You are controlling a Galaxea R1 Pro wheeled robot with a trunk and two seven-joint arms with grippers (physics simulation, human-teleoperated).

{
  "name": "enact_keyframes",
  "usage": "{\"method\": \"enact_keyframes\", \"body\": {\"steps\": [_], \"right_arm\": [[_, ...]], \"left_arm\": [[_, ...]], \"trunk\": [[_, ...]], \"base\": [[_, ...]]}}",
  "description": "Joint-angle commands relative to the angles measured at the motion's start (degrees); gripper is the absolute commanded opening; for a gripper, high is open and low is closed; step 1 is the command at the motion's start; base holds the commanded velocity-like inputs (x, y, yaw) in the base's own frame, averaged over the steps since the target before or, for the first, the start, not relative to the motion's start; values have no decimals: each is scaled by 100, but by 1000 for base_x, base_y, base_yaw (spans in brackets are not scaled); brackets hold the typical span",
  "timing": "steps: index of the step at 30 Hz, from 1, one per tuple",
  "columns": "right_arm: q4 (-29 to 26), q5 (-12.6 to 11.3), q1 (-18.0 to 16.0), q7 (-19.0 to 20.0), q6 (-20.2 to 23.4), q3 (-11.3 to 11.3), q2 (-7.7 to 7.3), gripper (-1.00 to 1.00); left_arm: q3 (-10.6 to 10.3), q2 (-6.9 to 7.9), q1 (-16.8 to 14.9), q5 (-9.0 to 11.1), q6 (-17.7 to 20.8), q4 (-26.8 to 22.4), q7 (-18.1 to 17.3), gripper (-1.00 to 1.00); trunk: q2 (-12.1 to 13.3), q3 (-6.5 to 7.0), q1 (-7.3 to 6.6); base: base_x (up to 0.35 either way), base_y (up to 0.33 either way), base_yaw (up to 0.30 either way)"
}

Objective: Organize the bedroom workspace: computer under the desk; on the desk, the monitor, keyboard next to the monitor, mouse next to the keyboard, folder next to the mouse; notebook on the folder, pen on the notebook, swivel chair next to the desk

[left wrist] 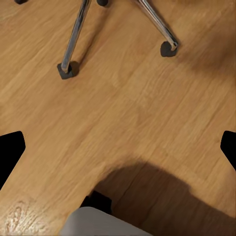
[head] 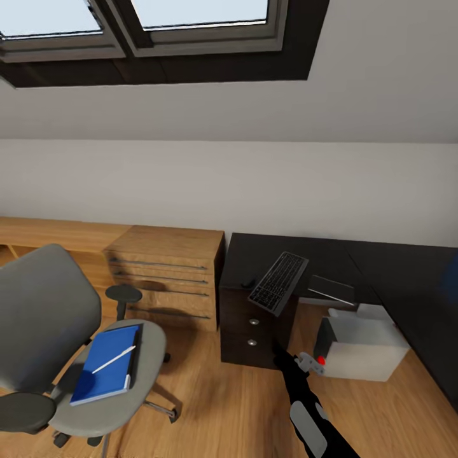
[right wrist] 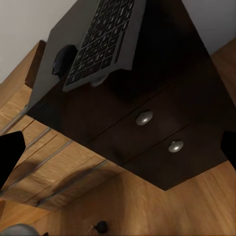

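The blue folder point(head: 105, 367) lies on the swivel chair point(head: 44, 324) seat with the white pen point(head: 113, 359) on it. On the black desk point(head: 407, 280) the keyboard point(head: 278, 282) point(right wrist: 101, 39) overhangs the drawer unit's front, and the mouse point(right wrist: 63, 60) sits beside it. Right of the keyboard lies a thin dark rectangle point(head: 331, 289); I cannot tell whether it is the notebook. The grey computer point(head: 362, 346) stands on the floor under the desk. The monitor is out of view. My right gripper point(head: 280, 353) point(right wrist: 118, 152) is open, low before the drawers. My left gripper point(left wrist: 118, 152) is open over the floor.
A light wooden drawer chest point(head: 168, 277) stands between chair and desk against the wall. The chair's chrome legs and casters point(left wrist: 68, 70) spread over the wood floor point(head: 216, 413). The desk's right wing runs along the right side.
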Motion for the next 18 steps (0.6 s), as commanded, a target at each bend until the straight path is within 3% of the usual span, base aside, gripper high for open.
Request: {"method": "enact_keyframes", "body": {"steps": [1,18], "right_arm": [[7,-60,-5,39,-30,12,-8,100],[162,-39,-5,32,-120,32,15,100]], "left_arm": [[50,0,-5,34,-10,9,-61,100],[48,3,-6,34,-24,3,-62,100]], "trunk": [[-46,-25,23],[-727,-330,396]], "base": [[0,0,53],[0,0,2]]}}
